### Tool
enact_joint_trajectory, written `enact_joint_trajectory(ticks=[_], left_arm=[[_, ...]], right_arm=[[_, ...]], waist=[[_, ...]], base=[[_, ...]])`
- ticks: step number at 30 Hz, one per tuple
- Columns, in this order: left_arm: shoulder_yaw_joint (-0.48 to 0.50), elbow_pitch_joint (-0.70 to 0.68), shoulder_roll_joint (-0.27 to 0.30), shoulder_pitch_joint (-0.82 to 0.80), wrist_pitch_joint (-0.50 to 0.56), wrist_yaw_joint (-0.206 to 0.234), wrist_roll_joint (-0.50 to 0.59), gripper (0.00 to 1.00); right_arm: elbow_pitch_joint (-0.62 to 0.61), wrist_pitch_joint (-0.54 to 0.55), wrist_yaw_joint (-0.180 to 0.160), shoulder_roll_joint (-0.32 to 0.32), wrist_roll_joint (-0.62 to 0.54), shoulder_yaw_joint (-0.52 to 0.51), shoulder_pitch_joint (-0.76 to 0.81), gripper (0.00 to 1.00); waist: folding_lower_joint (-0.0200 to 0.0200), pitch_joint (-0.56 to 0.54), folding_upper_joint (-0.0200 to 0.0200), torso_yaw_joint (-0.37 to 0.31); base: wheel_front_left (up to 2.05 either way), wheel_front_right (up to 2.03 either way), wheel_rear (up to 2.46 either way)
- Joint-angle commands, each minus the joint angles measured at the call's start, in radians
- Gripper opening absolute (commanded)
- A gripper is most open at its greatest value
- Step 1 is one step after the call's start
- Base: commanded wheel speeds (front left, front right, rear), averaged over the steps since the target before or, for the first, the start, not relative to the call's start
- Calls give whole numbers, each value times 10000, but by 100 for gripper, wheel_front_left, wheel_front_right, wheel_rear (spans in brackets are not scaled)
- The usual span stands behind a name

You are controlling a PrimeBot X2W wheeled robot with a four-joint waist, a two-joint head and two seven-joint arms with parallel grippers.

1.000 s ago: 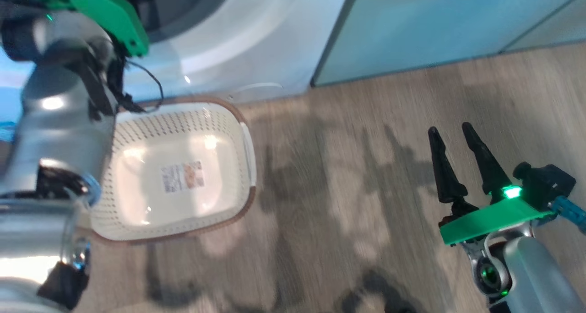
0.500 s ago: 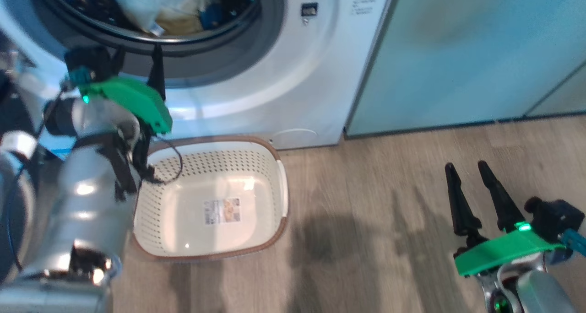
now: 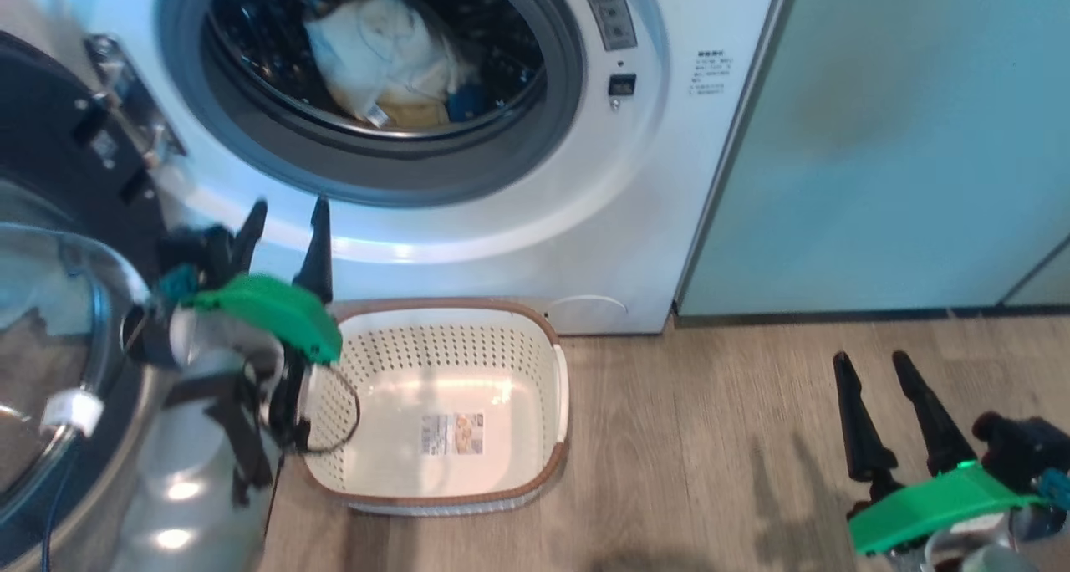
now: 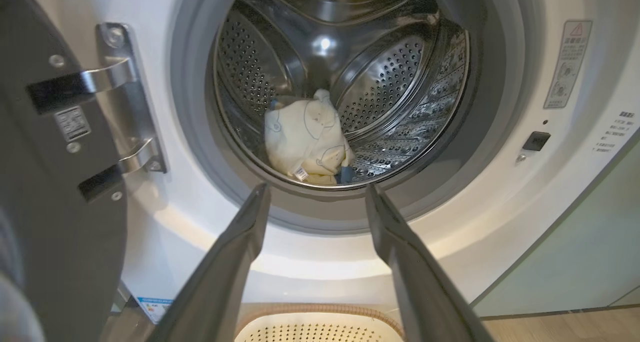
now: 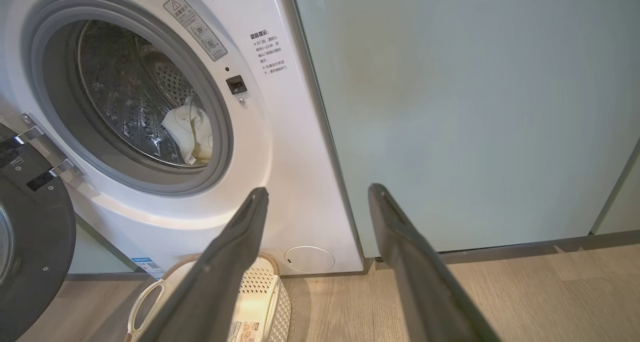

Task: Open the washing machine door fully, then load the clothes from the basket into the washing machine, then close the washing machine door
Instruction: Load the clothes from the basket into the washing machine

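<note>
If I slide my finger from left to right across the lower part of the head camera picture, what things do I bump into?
the washing machine door → left gripper → the basket → wooden floor → right gripper

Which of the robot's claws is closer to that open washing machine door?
Left. The left gripper hangs just beside the washing machine door; the right gripper is far off, above the floor.
</note>
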Motion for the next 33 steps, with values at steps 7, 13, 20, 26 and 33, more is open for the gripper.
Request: enact_joint_trajectory(ticks=[7, 13, 20, 26, 33], left_arm=[[365, -1154, 501, 1128, -62, -8, -426, 100], [317, -1764, 720, 1988, -62, -8, -695, 100], [539, -2572, 868, 2788, -62, -9, -730, 100], [988, -3348, 663, 3568, -62, -9, -684, 100], [1344, -3984, 347, 4281, -62, -9, -408, 100]], right_arm=[[-351, -95, 4, -195, -41, 13, 275, 100], [-402, -96, 4, -206, -50, -108, 501, 100], [-457, -96, 4, -196, -43, -170, 615, 100], [-480, -96, 4, -149, -45, -212, 684, 100], [-496, -96, 4, -99, -35, -213, 718, 100]], waist=[[1, -623, -1, 318], [1, -879, -1, 504], [1, -1032, -1, 594], [1, -1147, -1, 630], [1, -1199, -1, 651]], base=[[0, 0, 0], [0, 0, 0], [0, 0, 0], [0, 0, 0], [0, 0, 0]])
